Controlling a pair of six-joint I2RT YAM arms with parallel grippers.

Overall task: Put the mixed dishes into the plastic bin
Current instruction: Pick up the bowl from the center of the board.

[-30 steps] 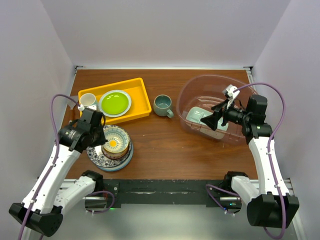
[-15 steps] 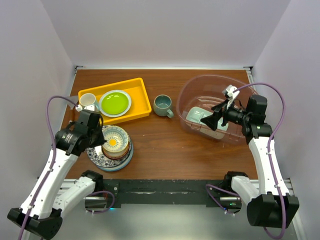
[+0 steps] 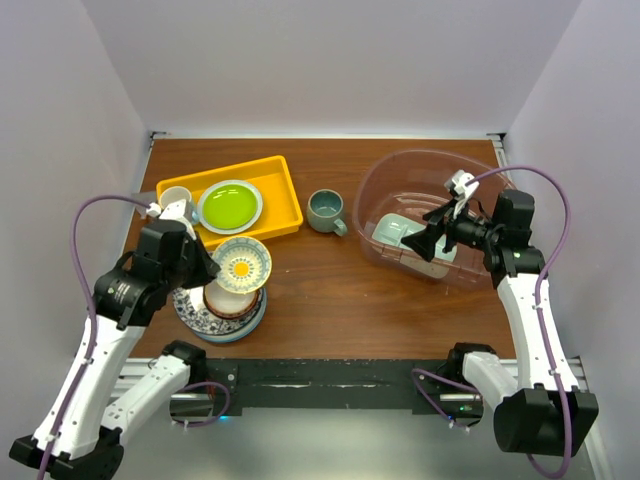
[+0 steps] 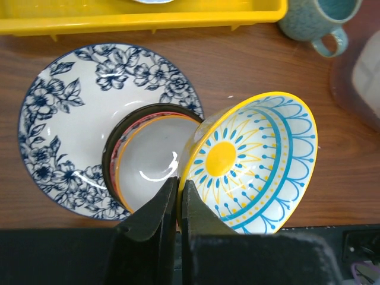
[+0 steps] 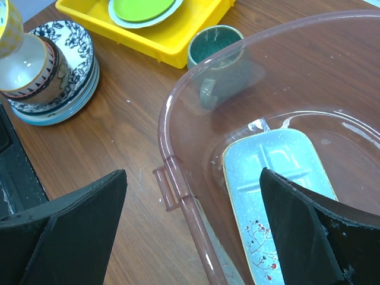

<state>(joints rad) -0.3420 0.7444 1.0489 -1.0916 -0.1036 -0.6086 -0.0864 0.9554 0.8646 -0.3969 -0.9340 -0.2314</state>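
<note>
I've lifted the bowl off the stack.
My left hand (image 4: 173,195) pinches the rim of the round yellow-centred, blue-patterned ceramic bowl (image 4: 254,160), now raised and tilted; my right hand (image 3: 432,240) stays spread above the clear pinkish plastic bin (image 3: 372,190).

Nothing readable anywhere I look: no words, numbers, labels or brand marks. The bowl (image 4: 249,160) and plate (image 4: 65,107) carry only painted patterns.
</note>
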